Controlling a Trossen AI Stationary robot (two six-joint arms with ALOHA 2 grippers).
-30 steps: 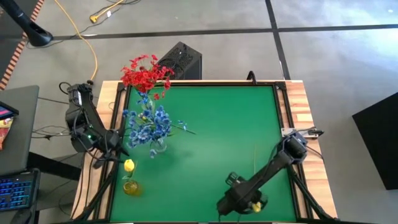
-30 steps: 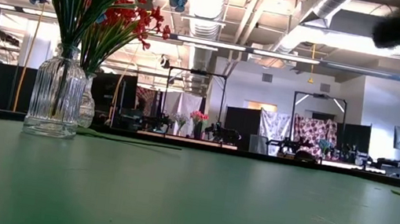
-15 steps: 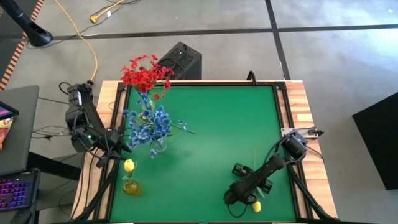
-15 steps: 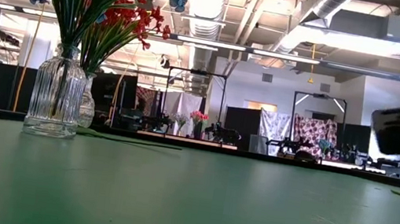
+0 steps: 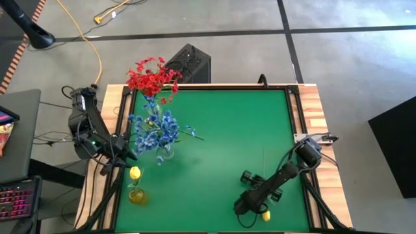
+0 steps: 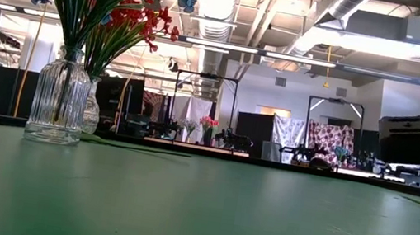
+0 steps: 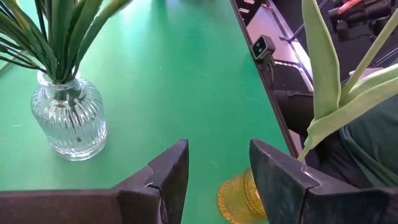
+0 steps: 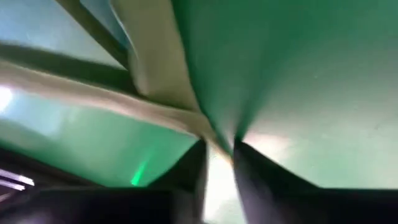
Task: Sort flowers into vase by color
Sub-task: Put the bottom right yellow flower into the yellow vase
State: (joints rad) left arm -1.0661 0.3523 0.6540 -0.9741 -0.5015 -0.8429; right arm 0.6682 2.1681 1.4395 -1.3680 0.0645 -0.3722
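Observation:
A yellow tulip lies on the green table near its front right corner, its bud (image 5: pixel 265 214) showing beside my right gripper (image 5: pixel 250 209). That gripper is down at the table and closing on the tulip's pale stalk. At the table's left edge my left gripper (image 7: pixel 217 180) waits open above a yellow vase (image 7: pixel 239 199) that holds another yellow tulip (image 5: pixel 134 173). Blue flowers (image 5: pixel 156 130) stand in a clear ribbed vase (image 7: pixel 68 118). Red flowers (image 5: pixel 153 78) stand in a vase behind it. My right gripper has the tulip's pale green stalk (image 8: pixel 214 146) between its two closing fingers, at the place where a leaf (image 8: pixel 149 56) branches off. The fingers slant down from the table's left and near side. The tulip lies on the table.
The three vases stand in a row along the table's left side, and the clear vase (image 6: pixel 56 103) shows in the low view. A wide stretch of bare green mat (image 5: pixel 227 130) lies between them and my right arm. A wooden rim (image 5: pixel 312 104) frames the table.
My right gripper has come down to the table at the front right and tipped more steeply. The tulip's yellow bud, which it partly covered, now shows beside it. In the low view the arm has sunk from the top right corner to mid-height.

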